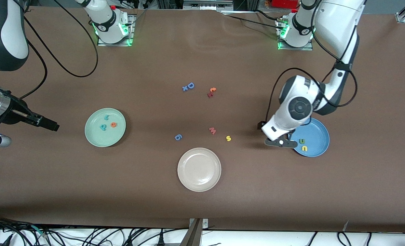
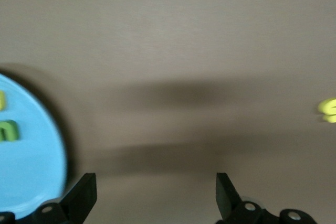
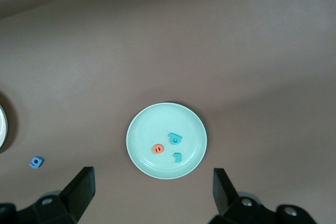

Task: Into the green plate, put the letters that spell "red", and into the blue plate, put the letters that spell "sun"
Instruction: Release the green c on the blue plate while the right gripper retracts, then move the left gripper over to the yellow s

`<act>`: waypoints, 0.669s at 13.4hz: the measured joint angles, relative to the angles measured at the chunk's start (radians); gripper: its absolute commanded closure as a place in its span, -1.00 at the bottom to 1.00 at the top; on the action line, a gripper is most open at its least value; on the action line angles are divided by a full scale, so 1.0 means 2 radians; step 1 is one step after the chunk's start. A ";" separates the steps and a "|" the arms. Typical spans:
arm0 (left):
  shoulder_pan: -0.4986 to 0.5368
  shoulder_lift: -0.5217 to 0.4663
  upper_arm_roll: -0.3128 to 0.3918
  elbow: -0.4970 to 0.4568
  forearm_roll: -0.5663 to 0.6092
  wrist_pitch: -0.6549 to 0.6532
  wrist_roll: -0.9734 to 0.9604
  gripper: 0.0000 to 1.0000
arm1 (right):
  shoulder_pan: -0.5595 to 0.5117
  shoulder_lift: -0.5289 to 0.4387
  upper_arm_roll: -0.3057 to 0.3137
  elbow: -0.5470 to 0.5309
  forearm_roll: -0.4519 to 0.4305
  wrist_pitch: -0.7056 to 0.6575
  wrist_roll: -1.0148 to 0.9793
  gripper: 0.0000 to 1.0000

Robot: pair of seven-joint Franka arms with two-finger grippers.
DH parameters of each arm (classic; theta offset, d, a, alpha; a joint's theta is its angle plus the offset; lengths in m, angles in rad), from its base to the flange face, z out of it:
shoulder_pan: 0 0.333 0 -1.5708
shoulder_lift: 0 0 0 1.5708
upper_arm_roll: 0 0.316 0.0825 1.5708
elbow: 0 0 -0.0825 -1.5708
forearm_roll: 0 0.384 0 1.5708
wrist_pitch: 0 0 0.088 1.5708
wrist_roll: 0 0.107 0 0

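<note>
Yellow "s" point(image 1: 228, 138) lies near left tool point(image 1: 280, 142) (open, over table).

white arms w/ black joints; black cables; green base lights

Table cover point(image 1: 202, 191) is plain brown. Green plate point(image 1: 96, 136) is pale mint with teal r point(image 1: 106, 118), teal d point(image 1: 103, 127), orange e point(image 1: 113, 124). Blue plate point(image 1: 320, 136) has a green n point(image 1: 301, 140) and yellow u point(image 1: 304, 148); the yellow s point(image 1: 228, 138) is on the brown.
</note>
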 measured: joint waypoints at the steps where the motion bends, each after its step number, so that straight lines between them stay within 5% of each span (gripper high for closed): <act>1: -0.010 0.004 0.000 0.009 -0.003 0.000 -0.023 -1.00 | 0.000 0.000 0.000 0.000 0.000 0.000 0.000 -0.99; 9: -0.045 0.075 0.000 0.111 -0.039 0.000 -0.102 -1.00 | -0.001 -0.005 0.003 0.000 0.000 0.000 0.000 -0.99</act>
